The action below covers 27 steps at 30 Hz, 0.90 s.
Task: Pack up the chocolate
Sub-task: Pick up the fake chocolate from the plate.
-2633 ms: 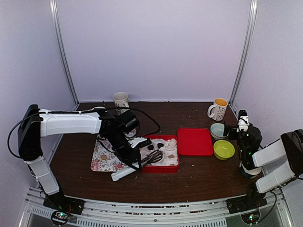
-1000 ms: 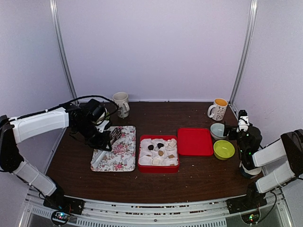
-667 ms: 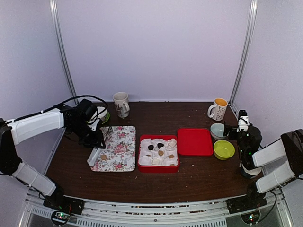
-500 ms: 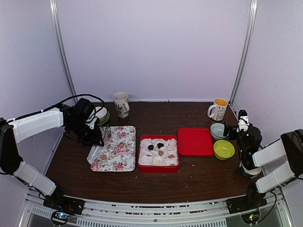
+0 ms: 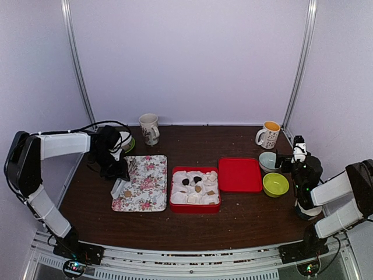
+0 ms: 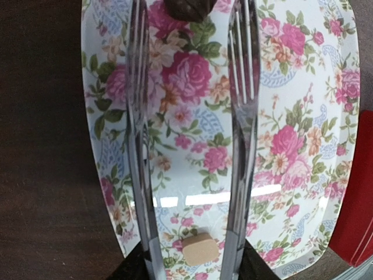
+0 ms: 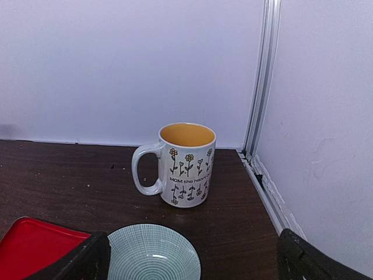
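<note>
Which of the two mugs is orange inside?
The flower-printed mug in the back right corner; its inside is bright orange, while the other mug, back left, looks pale inside.

Two white-and-black arms on my feeds

The left arm has smooth white shells between blocky black joint housings. A thin black cable loops above the link just behind the left gripper, and the wrist there is black with a small white part. The right arm is built the same way. Right behind the right gripper sit a small white block and a black wrist housing dotted with green lights. The fingers of that gripper are matte black and chunky, with angled edges. Farthest back from each gripper, I see a dark base with a small lit board.
</note>
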Each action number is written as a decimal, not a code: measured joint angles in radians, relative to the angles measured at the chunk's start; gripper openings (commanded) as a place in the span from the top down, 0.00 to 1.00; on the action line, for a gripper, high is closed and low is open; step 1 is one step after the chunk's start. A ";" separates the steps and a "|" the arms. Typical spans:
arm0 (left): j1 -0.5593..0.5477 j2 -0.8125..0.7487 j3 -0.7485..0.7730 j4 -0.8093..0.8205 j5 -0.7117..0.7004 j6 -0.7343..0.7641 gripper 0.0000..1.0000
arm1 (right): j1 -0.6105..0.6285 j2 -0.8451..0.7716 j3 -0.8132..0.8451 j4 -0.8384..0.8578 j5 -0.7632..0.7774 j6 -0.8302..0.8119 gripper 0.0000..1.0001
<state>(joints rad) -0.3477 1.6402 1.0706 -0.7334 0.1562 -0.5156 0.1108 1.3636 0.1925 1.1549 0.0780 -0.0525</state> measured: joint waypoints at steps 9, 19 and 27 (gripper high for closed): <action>0.021 0.098 0.061 0.029 0.008 0.026 0.57 | 0.000 0.000 0.000 0.000 0.000 0.000 0.00; 0.032 0.119 0.102 0.023 0.001 0.038 0.77 | 0.000 0.000 0.000 0.000 0.000 0.000 0.00; 0.031 0.015 0.055 -0.023 0.040 0.056 0.77 | 0.000 0.000 0.000 0.000 0.000 0.000 0.00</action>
<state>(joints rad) -0.3164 1.6550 1.1252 -0.7567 0.1963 -0.4599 0.1108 1.3636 0.1925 1.1549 0.0780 -0.0525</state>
